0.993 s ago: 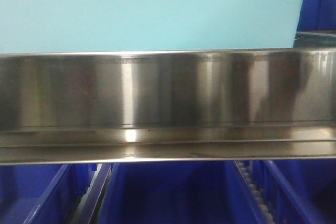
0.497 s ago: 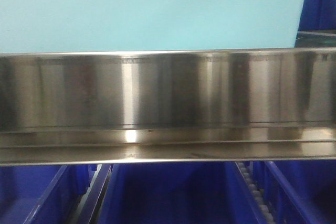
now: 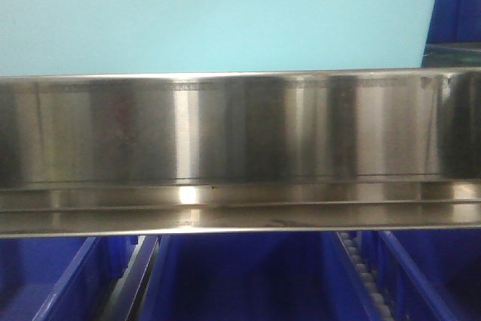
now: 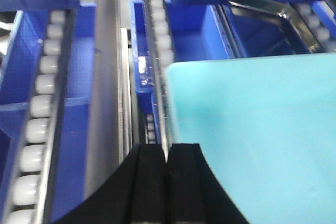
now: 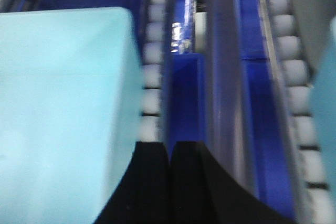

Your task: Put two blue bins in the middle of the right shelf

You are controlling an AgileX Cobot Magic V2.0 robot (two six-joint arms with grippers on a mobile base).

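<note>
A light blue bin (image 3: pixel 218 16) fills the top of the front view, above a steel shelf rail (image 3: pixel 240 148). In the left wrist view the same bin (image 4: pixel 252 129) lies just right of my left gripper (image 4: pixel 167 148), whose black fingers are pressed together at its left edge. The right wrist view shows the bin (image 5: pixel 58 103) to the left of my right gripper (image 5: pixel 169 145), also shut, close beside its right edge. I see nothing between either pair of fingers. Dark blue bins (image 3: pixel 240 276) sit on the level below the rail.
White roller tracks (image 4: pixel 39 103) (image 5: pixel 294 77) and steel dividers run along the shelf lanes. Dark blue bins (image 4: pixel 189 40) (image 5: pixel 184 93) stand in the lanes ahead of both grippers. Another dark blue bin (image 3: pixel 458 1) shows at the upper right. A second light blue surface (image 5: pixel 323 103) is at the right edge.
The dark reflections on the steel rail have drifted to the right. The light blue bin and the lower bins stay almost where they were.
</note>
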